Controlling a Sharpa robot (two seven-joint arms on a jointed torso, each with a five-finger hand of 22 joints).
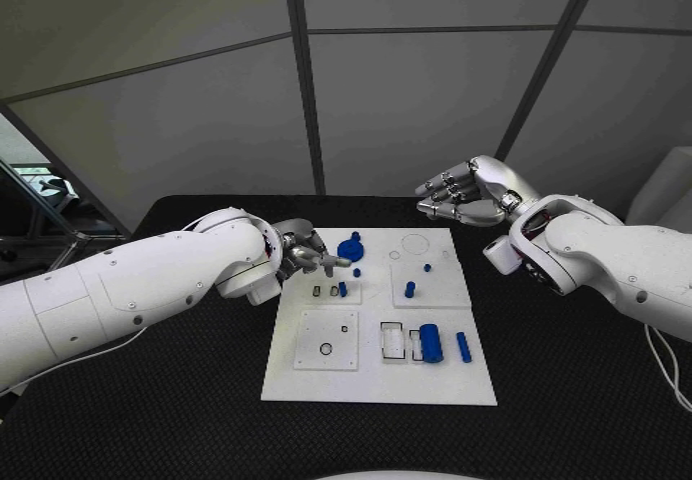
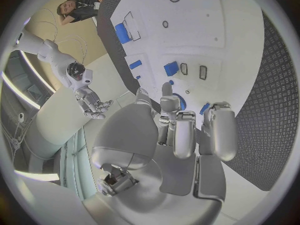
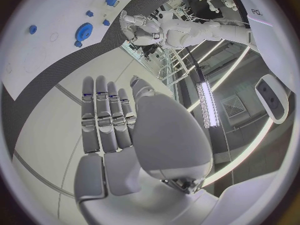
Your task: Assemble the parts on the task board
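The white task board (image 1: 378,385) lies mid-table. On it are a blue round gear-like part (image 1: 351,247), small blue pegs (image 1: 410,290), a thick blue cylinder (image 1: 430,343) and a thin blue rod (image 1: 463,346). My left hand (image 1: 307,255) hovers at the board's far left corner, right beside the gear-like part (image 2: 181,101), fingers bent downward with nothing seen between them. My right hand (image 1: 469,190) is raised above the table beyond the board's far right corner. Its fingers (image 3: 106,117) lie side by side and hold nothing. The gear-like part (image 3: 84,33) lies well apart from it.
A raised white sub-plate (image 1: 327,340) with a small hole sits on the board's near left, and slots (image 2: 202,72) are cut near the left hand. Black matting (image 1: 577,380) surrounds the board. Grey wall panels stand behind the table.
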